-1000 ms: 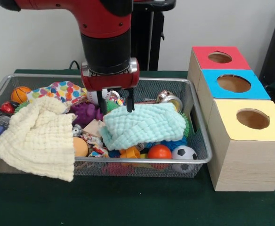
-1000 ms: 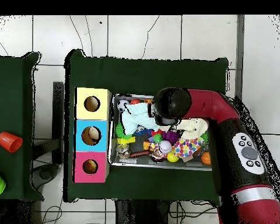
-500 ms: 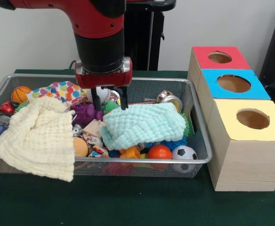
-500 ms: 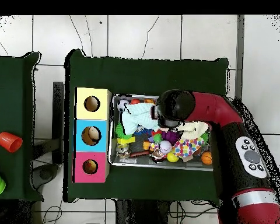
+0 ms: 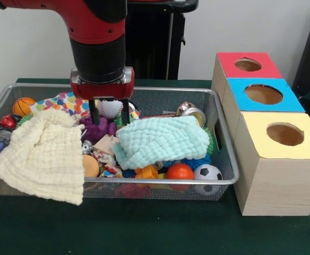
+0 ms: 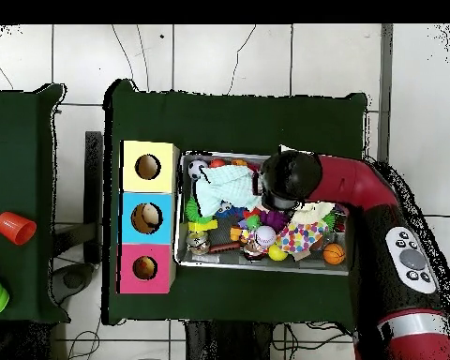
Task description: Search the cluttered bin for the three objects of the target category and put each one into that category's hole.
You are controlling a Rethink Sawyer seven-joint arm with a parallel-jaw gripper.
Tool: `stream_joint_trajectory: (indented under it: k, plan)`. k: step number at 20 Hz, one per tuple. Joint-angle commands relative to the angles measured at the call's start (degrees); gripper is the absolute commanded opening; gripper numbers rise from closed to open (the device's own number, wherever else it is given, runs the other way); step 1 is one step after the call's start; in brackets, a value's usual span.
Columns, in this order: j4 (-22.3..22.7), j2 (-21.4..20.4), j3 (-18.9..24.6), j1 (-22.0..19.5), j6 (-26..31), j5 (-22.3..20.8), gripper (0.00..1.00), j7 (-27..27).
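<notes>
My gripper [image 5: 110, 110] hangs open over the back middle of the wire bin [image 5: 144, 181], above the clutter and holding nothing. A white baseball [image 5: 111, 109] shows in the gap behind it, and a purple toy [image 5: 95, 127] lies just below. To its right a mint cloth [image 5: 163, 139] covers several toys, and a cream cloth [image 5: 41, 156] drapes over the bin's left front. A soccer ball [image 5: 207, 172], an orange ball [image 5: 180, 171] and a basketball [image 5: 23, 105] show among the toys. In the overhead view the arm's wrist [image 6: 285, 178] hides the gripper.
Three wooden boxes with round holes stand right of the bin: red-topped [image 5: 248, 65], blue-topped [image 5: 264, 94], yellow-topped [image 5: 285, 134]. A metal can [image 5: 192, 111] lies at the bin's back right. A red cup [image 6: 15, 228] sits on a separate table.
In the front view the gripper has moved left and slightly up, away from the mint cloth's back edge to in front of the baseball. It stays open, and the toys have not moved.
</notes>
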Motion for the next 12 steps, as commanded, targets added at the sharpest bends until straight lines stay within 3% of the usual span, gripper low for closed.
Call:
stream_joint_trajectory:
  k: [1,12]
  plan:
    - [7.6,2.5,-1.9,-1.0,-5.7,1.9,1.0,9.1]
    - [11.5,5.6,-4.6,-1.8,-19.2,1.2,1.0,11.3]
